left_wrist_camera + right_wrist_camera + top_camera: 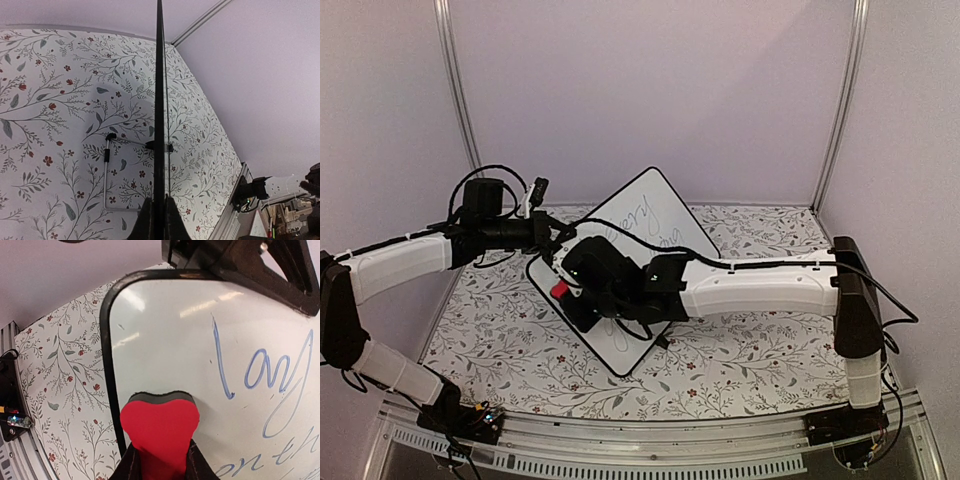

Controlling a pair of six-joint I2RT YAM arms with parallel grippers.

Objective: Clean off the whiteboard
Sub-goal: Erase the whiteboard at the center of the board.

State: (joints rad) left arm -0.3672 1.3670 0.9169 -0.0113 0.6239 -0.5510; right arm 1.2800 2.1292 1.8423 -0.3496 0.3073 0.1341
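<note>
The whiteboard (645, 215) stands tilted on the floral table, turned like a diamond, with handwriting on it. My left gripper (552, 237) is shut on its upper left frame edge. The left wrist view shows the board edge-on as a black line (159, 100) between the left gripper's (159, 216) jaws. My right gripper (570, 292) is shut on a red eraser (560, 290). In the right wrist view the eraser (160, 432) is squeezed in the right gripper (160, 462), its dark felt face touching the whiteboard (165, 340) near the black frame. Blue writing (265, 370) lies to its right.
A thin metal wire stand (106, 170) shows beside the board's back. The floral table cover (750, 350) surrounds the board. An aluminium rail (650, 442) runs along the front edge. Lilac walls close in the back and sides. The left gripper's body shows in the right wrist view (240, 260).
</note>
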